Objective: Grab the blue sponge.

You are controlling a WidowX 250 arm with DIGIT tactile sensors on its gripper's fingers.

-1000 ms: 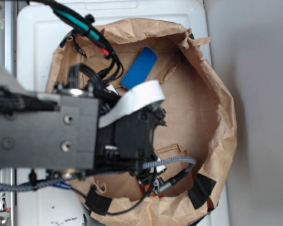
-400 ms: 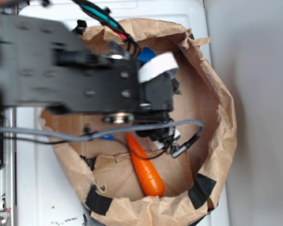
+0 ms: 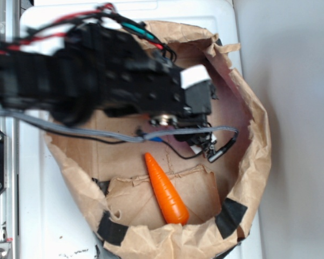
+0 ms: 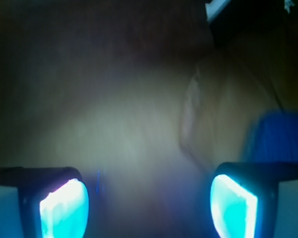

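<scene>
In the exterior view the black arm reaches across the back of the brown paper bag (image 3: 257,135) and hides the blue sponge there. The wrist view shows the blue sponge (image 4: 279,137) as a blurred blue patch at the right, just beyond the right finger (image 4: 234,206). My gripper (image 4: 149,208) is open, its two glowing pads wide apart with only brown paper between them. From outside, the gripper (image 3: 197,137) hangs low inside the bag near its middle, with its fingers mostly masked by the wrist and cables.
An orange carrot (image 3: 166,190) lies on the bag floor toward the front. The crumpled bag walls ring the gripper, with black tape (image 3: 230,216) on the front rim. The bag rests on a white surface (image 3: 43,32). A grey cable (image 3: 97,137) trails across the bag.
The arm has swung from the bag's front-left toward the back and right. It now covers the sponge and has uncovered the carrot.
</scene>
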